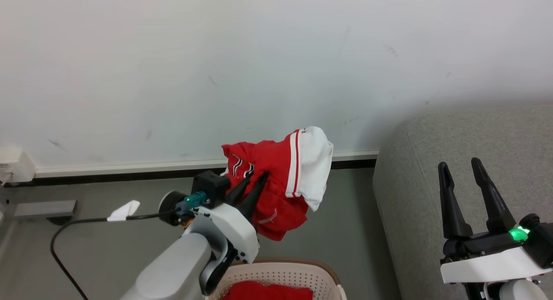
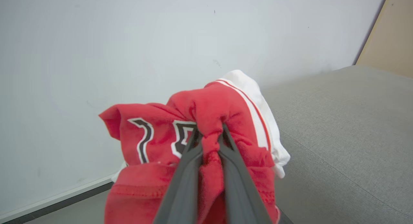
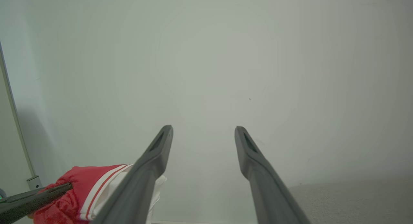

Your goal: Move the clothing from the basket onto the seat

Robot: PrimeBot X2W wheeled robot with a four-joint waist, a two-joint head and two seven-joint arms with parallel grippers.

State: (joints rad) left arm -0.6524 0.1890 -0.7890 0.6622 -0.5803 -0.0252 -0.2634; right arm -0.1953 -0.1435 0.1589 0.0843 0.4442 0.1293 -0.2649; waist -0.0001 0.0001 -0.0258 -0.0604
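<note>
So the left gripper [image 1: 257,175] is clamped on a bunched red garment [image 1: 281,183] with a white striped part, holding it up in front of the wall [image 1: 216,75], clear of the basket [image 1: 281,276] rim below. More red clothing [image 1: 268,291] sits in the basket. The sofa seat [image 1: 432,162] corner is off right, bare floor [image 1: 345,213] between. The right gripper [image 1: 459,162] is spread wide, empty.
</note>
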